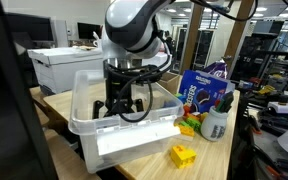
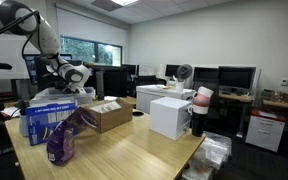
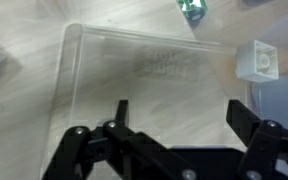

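Lowered inside the bin (image 3: 70, 70), hand (image 3: 178, 107) open and empty; next likely calls for shifting toward the block (image 3: 258, 62) at the bin's edge.

A light wooden table (image 1: 212, 158) carries everything here; its pale grain shows in both exterior views and in the wrist view. A clear plastic bin (image 1: 134, 140) stands on it near one edge. A yellow block (image 1: 183, 155) lies on the bare wood just beside the bin's corner. Near it sits a small cluster of green and red blocks (image 1: 189, 122), and next to them a white jar (image 1: 216, 125) stands upright. Behind these stands a blue package (image 1: 199, 92). In an exterior view a purple bag (image 2: 64, 140) stands in front of the package, and an open cardboard box (image 2: 109, 115) rests farther along the tabletop.
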`<state>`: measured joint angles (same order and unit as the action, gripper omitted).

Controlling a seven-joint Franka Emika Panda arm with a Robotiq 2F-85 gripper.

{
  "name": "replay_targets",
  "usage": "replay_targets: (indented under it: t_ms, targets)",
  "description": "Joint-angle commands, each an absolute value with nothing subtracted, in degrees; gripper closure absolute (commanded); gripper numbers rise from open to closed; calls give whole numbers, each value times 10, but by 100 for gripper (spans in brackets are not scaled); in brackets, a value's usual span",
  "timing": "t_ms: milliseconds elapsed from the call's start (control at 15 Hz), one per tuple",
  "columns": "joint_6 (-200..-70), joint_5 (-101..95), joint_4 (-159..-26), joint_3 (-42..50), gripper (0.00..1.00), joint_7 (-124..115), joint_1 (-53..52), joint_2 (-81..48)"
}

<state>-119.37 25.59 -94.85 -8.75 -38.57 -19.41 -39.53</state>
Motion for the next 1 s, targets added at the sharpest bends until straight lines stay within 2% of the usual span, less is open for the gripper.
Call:
replay_targets:
  t_ms: [0,933]
  targets:
    - [-1207,230,-977,-78,0,-409,-198,-363]
    - [-1197,358,-981,-142,0,-309,-151,-352]
